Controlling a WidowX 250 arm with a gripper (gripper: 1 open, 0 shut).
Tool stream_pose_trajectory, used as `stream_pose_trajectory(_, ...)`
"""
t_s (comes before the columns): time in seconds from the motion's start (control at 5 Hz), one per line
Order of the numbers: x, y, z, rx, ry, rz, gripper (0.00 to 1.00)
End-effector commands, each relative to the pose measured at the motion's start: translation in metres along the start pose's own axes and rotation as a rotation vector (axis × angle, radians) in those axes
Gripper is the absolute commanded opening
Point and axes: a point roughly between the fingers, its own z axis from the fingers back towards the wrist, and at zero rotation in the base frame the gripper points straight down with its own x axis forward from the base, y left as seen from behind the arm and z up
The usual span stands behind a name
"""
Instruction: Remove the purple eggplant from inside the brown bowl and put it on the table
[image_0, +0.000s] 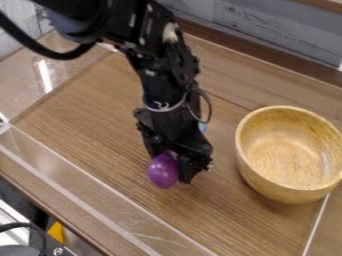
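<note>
"Purple eggplant (163, 171), where is it?"

"At the tips of the pincer (177, 165), which is clamped on it, outside the bowl and over the near part of the table. I can't tell whether its underside touches the wood."

"And the arm's pose?"

"The black arm (158, 70) enters from the far left, bends, then drops almost straight down, with the pincer pointing at the table."

"Which way does the eggplant point?"

"A rounded, glossy end shows below the black fingers, facing down and toward the near side. Its long axis looks closer to upright than flat, though the fingers hide the upper end, so I can't be sure of the exact tilt."

"What's around it?"

"Just behind the pincer, a small light-blue thing (203, 127), mostly hidden. To the right, apart from the pincer, the brown bowl (289, 155) sits upright on the wood-grain table (83, 128), its opening facing up."
</note>
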Motion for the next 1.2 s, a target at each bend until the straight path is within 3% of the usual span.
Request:
stream_pose_trajectory(0.0,0.011,-0.017,-0.006,0.015,-0.030,0.029,0.00)
stream_pose_trajectory(0.4,0.020,-0.037,-0.020,0.047,-0.035,0.104,0.00)
stream_pose_trajectory(0.8,0.023,-0.039,-0.016,0.069,-0.036,0.180,0.00)
stream_pose_trajectory(1.0,0.025,-0.036,-0.001,0.067,-0.032,0.136,0.00)
